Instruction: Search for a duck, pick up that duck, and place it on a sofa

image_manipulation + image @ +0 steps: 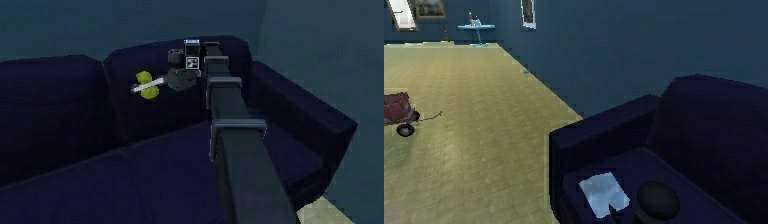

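Note:
A dark navy sofa [70, 110] spans the arm side view, and its end and armrest [609, 125] stand at the forward view's lower right. My arm [235, 140] reaches out over the seat toward the backrest. At its far end the gripper [145, 83] holds a small yellow-green thing [151, 93], which hangs above the seat cushion in front of the backrest. Its shape is too small to name as a duck.
A white sheet [604, 193] and a dark round thing [656, 201] lie on the sofa seat. A red wagon [396, 112] stands on the yellowish floor at the left. A teal table [477, 30] stands by the blue far wall, with framed pictures [528, 10] above.

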You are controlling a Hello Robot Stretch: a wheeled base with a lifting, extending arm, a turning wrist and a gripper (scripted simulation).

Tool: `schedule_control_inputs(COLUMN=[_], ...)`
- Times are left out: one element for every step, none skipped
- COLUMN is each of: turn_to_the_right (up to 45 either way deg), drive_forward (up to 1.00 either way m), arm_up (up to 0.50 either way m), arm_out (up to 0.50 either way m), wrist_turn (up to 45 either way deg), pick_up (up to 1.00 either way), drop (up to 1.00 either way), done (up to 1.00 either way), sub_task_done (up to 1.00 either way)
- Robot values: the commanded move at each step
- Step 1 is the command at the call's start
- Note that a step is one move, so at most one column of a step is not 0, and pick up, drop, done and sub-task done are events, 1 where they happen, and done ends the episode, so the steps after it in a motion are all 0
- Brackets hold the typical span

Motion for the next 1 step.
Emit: schedule_control_inputs(turn_to_the_right=[0.0], drive_forward=[0.00], arm_up=[-0.24], arm_out=[0.00], wrist_turn=[0.0], pick_up=[0.00], drop=[0.00], done=[0.00], sub_task_done=[0.00])
